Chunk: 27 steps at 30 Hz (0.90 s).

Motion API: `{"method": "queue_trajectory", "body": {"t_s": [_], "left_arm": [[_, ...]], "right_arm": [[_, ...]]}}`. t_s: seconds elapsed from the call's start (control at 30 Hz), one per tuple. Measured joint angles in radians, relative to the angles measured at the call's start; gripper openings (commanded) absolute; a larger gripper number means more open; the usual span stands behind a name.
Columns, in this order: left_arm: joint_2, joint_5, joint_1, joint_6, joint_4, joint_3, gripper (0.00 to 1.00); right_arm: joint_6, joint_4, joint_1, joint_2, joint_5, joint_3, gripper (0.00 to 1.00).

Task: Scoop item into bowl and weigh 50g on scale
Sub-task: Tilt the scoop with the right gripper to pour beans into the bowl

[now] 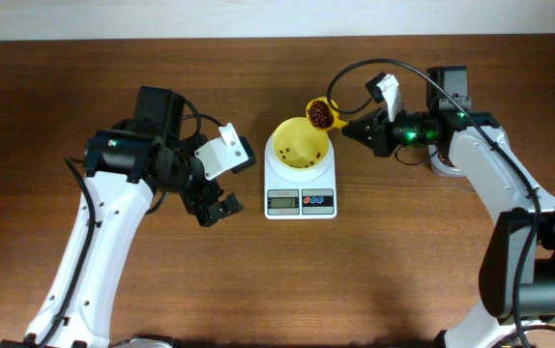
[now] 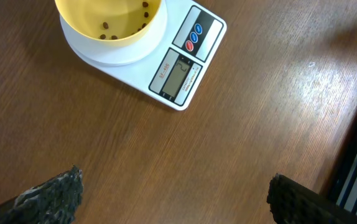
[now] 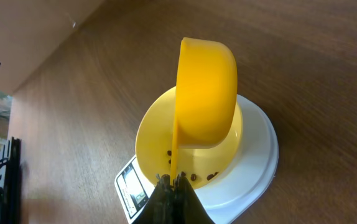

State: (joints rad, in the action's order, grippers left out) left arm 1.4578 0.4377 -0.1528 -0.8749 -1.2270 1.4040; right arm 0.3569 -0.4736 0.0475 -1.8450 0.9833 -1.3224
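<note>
Pinching the scoop (image 3: 206,93) tight, the right tool (image 3: 172,185) holds beans (image 1: 321,117) over the bowl (image 3: 150,134). The left tool (image 1: 215,207) gapes empty.

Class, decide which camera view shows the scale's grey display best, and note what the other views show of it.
Left wrist view: the display is large and unobstructed. Overhead shows it whole but tiny. The right wrist view shows only part of it, at an angle, below the bowl.
</note>
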Motion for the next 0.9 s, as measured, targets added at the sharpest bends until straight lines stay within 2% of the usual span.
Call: {"method": "queue_trajectory", "body": {"t_s": [0.13, 0.47, 0.9], "left_arm": [[0.000, 0.000, 0.000, 0.000, 0.000, 0.000, 0.99], [0.000, 0.000, 0.000, 0.000, 0.000, 0.000, 0.99], [0.000, 0.000, 0.000, 0.000, 0.000, 0.000, 0.99]], "right_arm": [[0.017, 0.000, 0.000, 0.000, 0.000, 0.000, 0.04], [0.176, 0.000, 0.072, 0.000, -0.031, 0.000, 0.04], [0.269, -0.006, 0.072, 0.000, -0.044, 0.000, 0.04]]}}
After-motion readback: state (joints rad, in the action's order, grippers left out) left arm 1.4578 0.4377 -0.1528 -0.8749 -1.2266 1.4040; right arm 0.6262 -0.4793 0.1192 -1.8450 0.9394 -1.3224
